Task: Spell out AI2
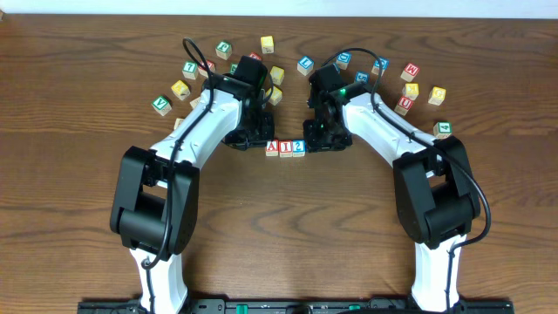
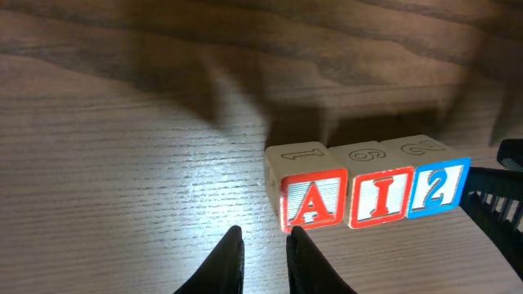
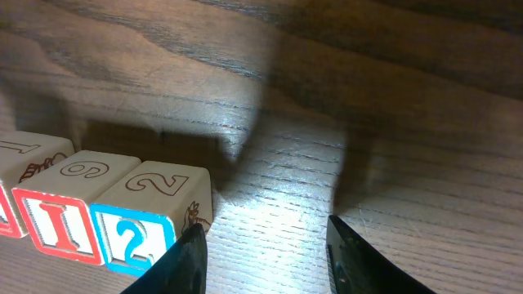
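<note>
— So, where do the three cubes stand?

— They stand in one row near the middle of the table point(image 1: 87, 174), between the two arms. From left to right in the left wrist view: the A cube point(image 2: 313, 200), the I cube point(image 2: 380, 196) and the 2 cube point(image 2: 439, 188). They are side against side, with no gap between them.

— What writing can be read on them?

— The front faces show a red "A" and a red "I", each in a red border, and a blue "2" in a blue border. The top faces have thin outlined figures: a "1", a "6" or "9", I cannot tell which, and a "2".

— And the grippers?

— The left gripper point(image 2: 263, 249) has its fingers parted only a little and it holds nothing. It is just to the left of the A cube. The right gripper point(image 3: 265, 229) is released, with a wide gap and bare wood between the fingers. One finger is just beside the 2 cube; if it touches, I cannot tell.

— What else is around?

— Loose cubes are scattered on the far side of the table, behind both arms. Among them are a red-bordered cube point(image 1: 411, 70) with "W", a green-bordered cube point(image 1: 160, 105) and a yellow cube point(image 1: 267, 44). All are well apart from the row.
</note>
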{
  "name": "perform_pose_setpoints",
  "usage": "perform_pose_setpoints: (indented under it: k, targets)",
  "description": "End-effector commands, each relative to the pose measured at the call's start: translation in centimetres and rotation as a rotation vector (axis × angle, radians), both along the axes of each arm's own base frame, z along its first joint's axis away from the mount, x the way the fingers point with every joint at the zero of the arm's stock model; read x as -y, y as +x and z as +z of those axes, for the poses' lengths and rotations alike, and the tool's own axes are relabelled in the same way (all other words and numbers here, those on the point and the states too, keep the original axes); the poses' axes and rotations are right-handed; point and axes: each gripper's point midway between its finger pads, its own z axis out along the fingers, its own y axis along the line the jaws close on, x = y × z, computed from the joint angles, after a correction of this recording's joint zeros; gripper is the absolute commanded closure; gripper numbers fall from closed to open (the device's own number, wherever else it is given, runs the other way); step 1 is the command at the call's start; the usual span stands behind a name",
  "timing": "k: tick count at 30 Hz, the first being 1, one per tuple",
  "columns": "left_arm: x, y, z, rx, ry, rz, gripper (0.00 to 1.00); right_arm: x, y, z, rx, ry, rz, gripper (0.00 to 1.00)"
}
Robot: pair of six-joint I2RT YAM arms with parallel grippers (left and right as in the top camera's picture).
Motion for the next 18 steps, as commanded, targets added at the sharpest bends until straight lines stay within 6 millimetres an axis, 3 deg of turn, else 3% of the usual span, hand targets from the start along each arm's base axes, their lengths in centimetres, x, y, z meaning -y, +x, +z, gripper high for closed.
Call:
perform_pose_setpoints:
  k: [1,18]
  targets:
    - [-0.11,-0.63,-0.88,-0.028,0.006,0.000,0.81,-0.41,-0.45,-0.35,-0.015,0.003,-0.006,0.59]
    - [-0.53,0.19,-0.99,0.027,0.038,-0.077,0.81,-0.91,-0.53,-0.32,-0.008,0.006,0.006,0.61]
